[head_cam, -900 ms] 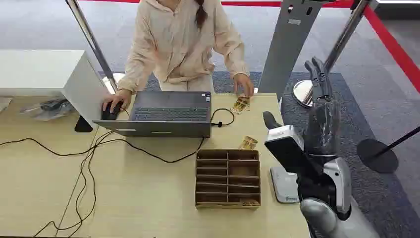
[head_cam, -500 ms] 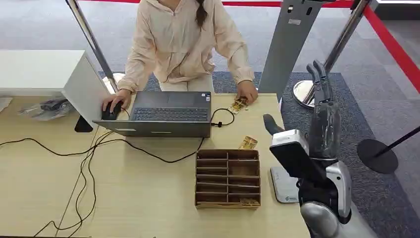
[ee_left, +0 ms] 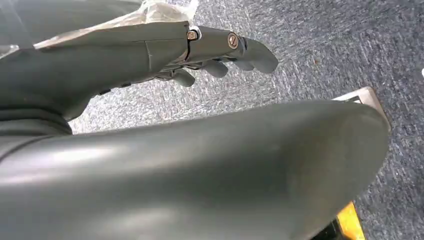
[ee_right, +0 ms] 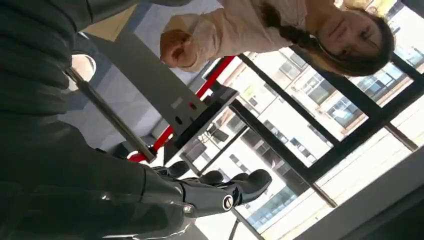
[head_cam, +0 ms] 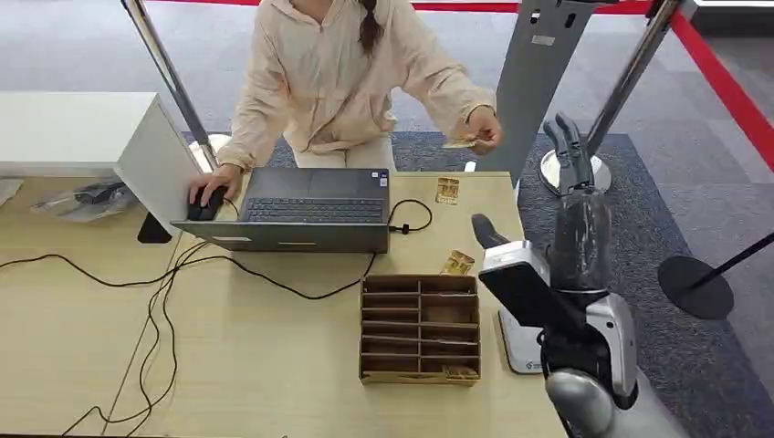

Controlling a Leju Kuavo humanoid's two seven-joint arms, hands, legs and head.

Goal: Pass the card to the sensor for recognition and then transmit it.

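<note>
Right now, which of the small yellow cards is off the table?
The yellow card in the person's raised hand; the yellow card to the right of the laptop and the yellow card by the cardboard organizer lie on the wooden tabletop.

pale wood table (head_cam: 274, 365), brown cardboard organiser (head_cam: 420, 329)

My right hand (head_cam: 577, 196) — dark grey, glossy, on a silver arm. My left hand (ee_left: 210, 47) the same dark grey over blue-grey speckled carpet (ee_left: 320, 45). Pale wood table (head_cam: 274, 365), brown cardboard organizer (head_cam: 420, 328), grey laptop (head_cam: 310, 210), black cables (head_cam: 155, 310) — gold-patterned cards (head_cam: 447, 190). Person's jacket (head_cam: 329, 73) cream.
</note>
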